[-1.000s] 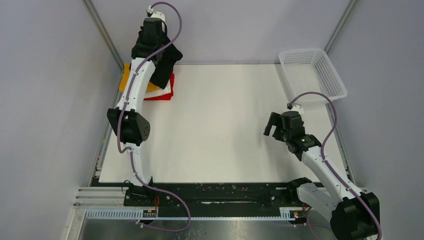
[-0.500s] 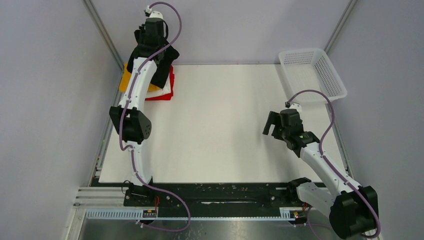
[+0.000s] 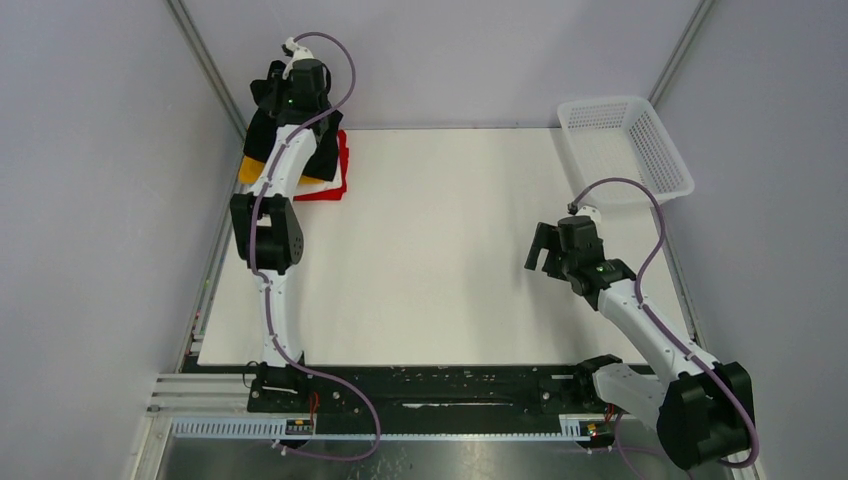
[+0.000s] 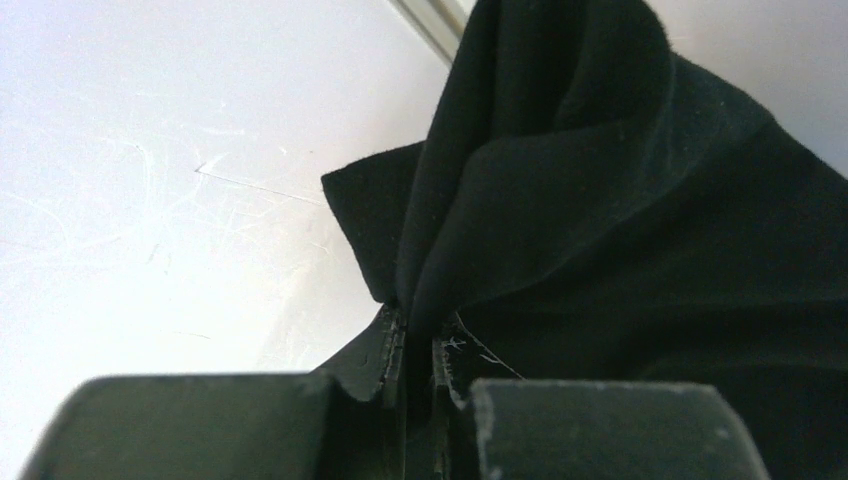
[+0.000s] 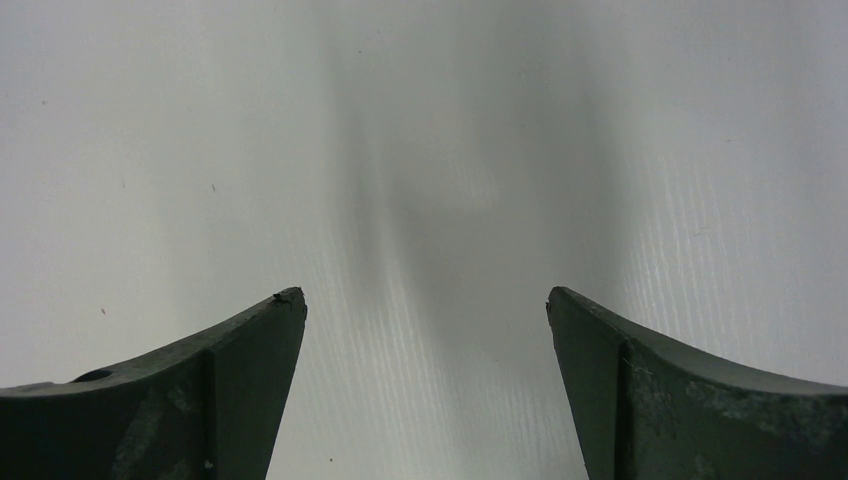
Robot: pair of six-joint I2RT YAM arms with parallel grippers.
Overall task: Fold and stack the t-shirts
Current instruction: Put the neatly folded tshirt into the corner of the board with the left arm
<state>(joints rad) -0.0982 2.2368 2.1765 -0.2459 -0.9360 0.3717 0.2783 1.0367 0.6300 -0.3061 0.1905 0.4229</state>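
The black t-shirt [image 3: 322,155] hangs folded over the stack at the table's far left corner. It fills much of the left wrist view [image 4: 640,200]. My left gripper [image 4: 418,320] is shut on a fold of this black cloth, above the stack in the top view [image 3: 272,95]. Under it lie the orange-yellow t-shirt [image 3: 250,170], a white one [image 3: 318,184] and the red one [image 3: 335,190]. No light blue shirt shows. My right gripper [image 5: 425,300] is open and empty, low over bare table at the right in the top view [image 3: 542,250].
A white mesh basket [image 3: 625,148] stands at the far right corner of the white table [image 3: 450,260]. Grey walls and metal frame posts close in the left, back and right sides. The arm bases sit on the black rail at the near edge.
My left arm has moved slightly left and down, carrying the black t-shirt over the stack. My right gripper has barely moved and stays open.
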